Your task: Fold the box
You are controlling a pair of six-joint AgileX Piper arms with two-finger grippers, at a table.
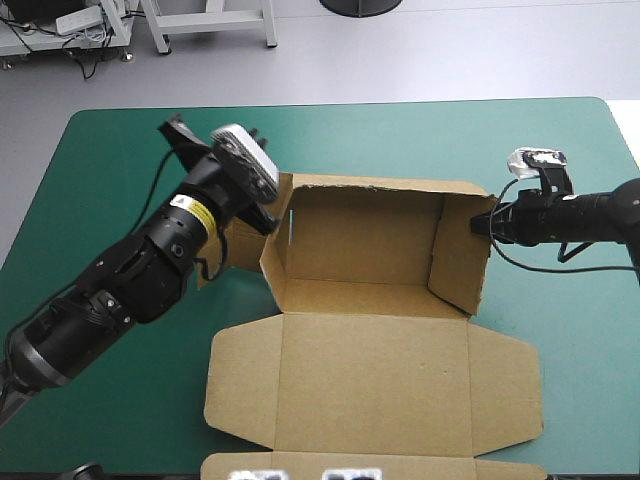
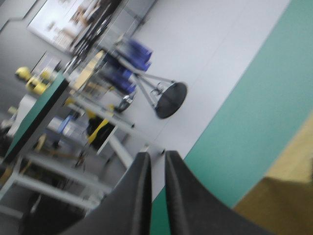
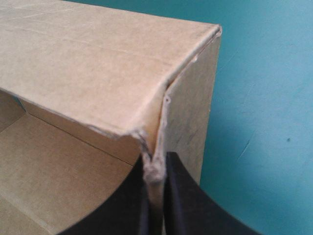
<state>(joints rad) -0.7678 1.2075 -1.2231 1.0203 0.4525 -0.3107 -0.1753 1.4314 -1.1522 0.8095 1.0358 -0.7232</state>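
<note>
I find right end effector [image 3: 156, 157] gripping the brown cardboard box [image 1: 360, 250] at its 3 o'clock wall; left end effector [image 2: 157, 154], closed empty, beside the 9 o'clock wall.

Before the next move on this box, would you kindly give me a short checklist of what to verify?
1. Right hand gripping the box: ok, shut on the right wall at its edge.
2. Left hand gripping: not ok, shut on nothing and aimed away from the box, which lies beside it.
3. Left wall raised: ok; whether it is tucked, cannot tell.
4. Far wall standing: ok.
5. Lid flat on the teal-green cover: ok.
</note>
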